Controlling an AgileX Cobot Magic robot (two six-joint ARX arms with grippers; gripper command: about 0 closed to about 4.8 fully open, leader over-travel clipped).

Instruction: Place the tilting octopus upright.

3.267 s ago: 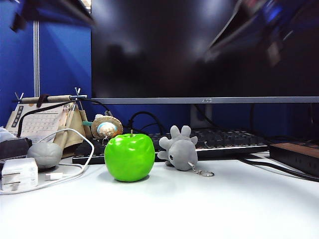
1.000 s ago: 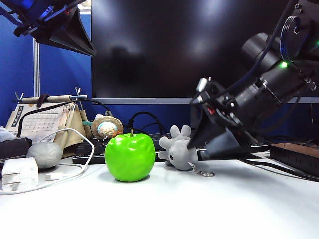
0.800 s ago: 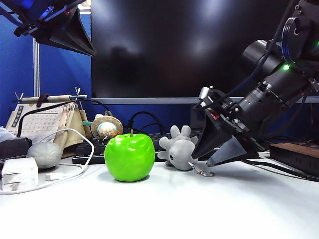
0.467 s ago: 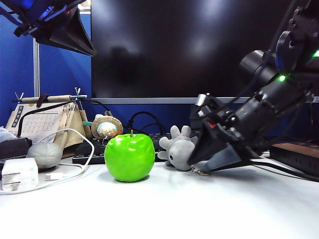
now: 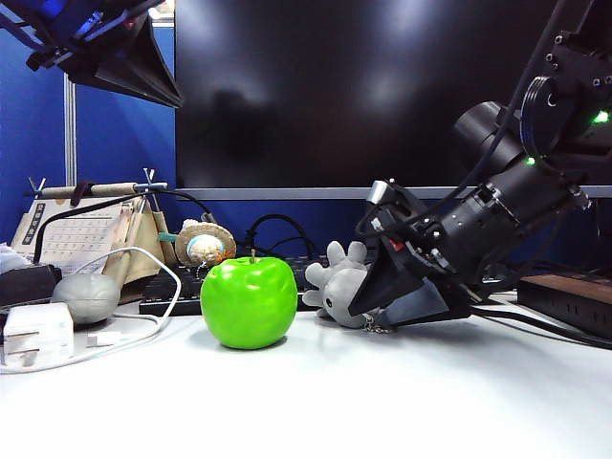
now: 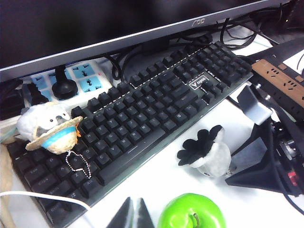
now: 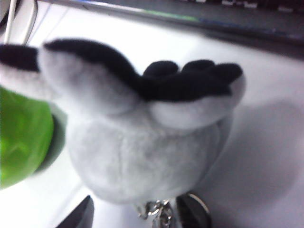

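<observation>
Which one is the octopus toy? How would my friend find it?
Look at the black keyboard under the big monitor. In front of it, on the white table, sits a green apple. The octopus lies just right of the apple: small, grey, fuzzy, tipped over with tentacles up, right by the open right pincer.

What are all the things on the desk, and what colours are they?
octopus: one, light grey with dark undersides, tipped over, right of the apple.
apple: one, bright green, middle of the white desk.
keyboard: one, black, behind both.
monitor: one, black, at the back.
plush with straw hat: one, white, on the keyboard's end.
grey lump: one, far left.
charger: one, white, front left.
power strips: two, one brown, far right, one white with blue sockets, behind the keyboard's left end.
left gripper: shut, high above the apple.
right gripper: open, low, at the octopus.
</observation>
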